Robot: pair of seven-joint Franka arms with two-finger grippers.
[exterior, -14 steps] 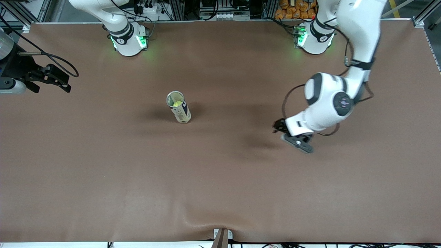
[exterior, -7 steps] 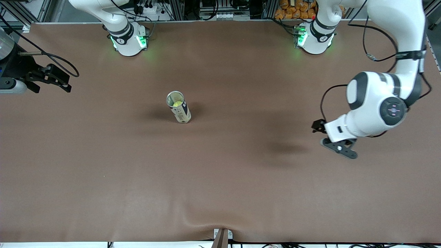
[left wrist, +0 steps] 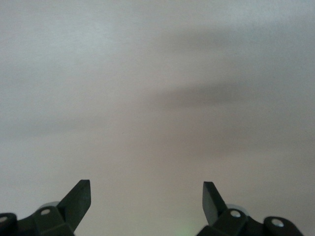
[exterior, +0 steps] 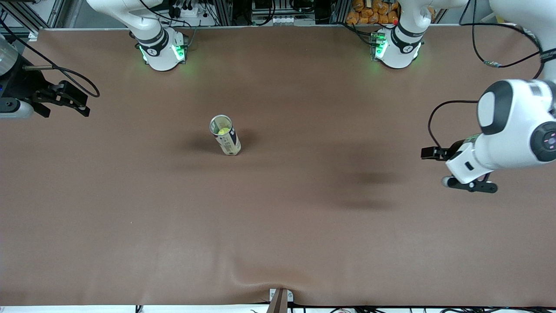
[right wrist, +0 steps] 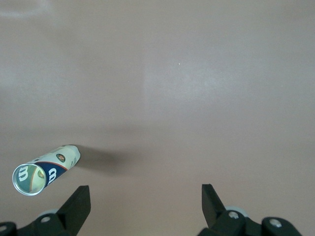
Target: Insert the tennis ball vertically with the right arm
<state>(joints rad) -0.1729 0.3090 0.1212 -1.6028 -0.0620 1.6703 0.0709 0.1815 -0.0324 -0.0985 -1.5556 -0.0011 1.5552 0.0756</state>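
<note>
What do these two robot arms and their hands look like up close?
Both arms are glossy white with black joint bands; their bases glow green. Loose black cables loop beside the left arm. The left hand and right hand each have two black wedge-shaped fingers. The right arm's wrist shows a grey bar.

Even, diffuse overhead light on the brown counter (exterior: pixel 278 226), soft glare patches. Soft dark shadows beside the upright can (exterior: pixel 225 135) and under the left arm (exterior: pixel 512 130). Green glow at both bases. Left wrist view washed out, motion-blurred, streaky. Right wrist view sharp, can (right wrist: pixel 43 169) shadow clear.
</note>
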